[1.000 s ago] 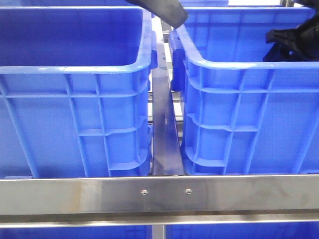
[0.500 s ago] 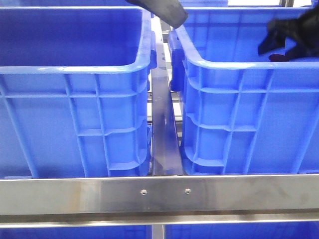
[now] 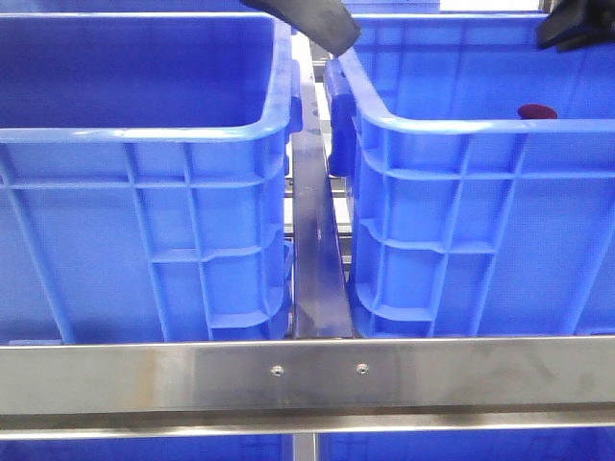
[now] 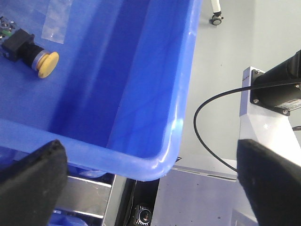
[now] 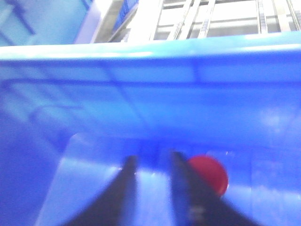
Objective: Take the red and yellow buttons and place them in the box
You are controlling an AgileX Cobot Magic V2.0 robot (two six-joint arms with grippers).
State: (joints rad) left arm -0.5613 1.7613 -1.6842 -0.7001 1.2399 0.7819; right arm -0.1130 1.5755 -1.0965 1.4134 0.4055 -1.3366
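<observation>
The dark red button [image 3: 536, 111] lies inside the right blue box [image 3: 461, 125], just past its near rim. In the right wrist view the red button [image 5: 210, 173] sits beside one finger, outside the jaws. My right gripper [image 5: 153, 160] is open by a narrow gap, with only blue floor between its fingers. It hangs above the box's far right [image 3: 575, 24]. The yellow button [image 4: 46, 64], on a black body, lies on the floor of a blue crate [image 4: 174, 127]. My left gripper [image 4: 150, 181] is wide open over that crate's corner.
A second blue crate [image 3: 144, 134] stands on the left, with a steel bar [image 3: 315, 250] running between the two. A steel rail [image 3: 307, 370] crosses in front. Clear tape [image 4: 55, 21] and a black cable [image 4: 211, 101] show in the left wrist view.
My right gripper has risen out of the right box, up and to the right. The red button now lies uncovered on the box floor. The left arm has not moved.
</observation>
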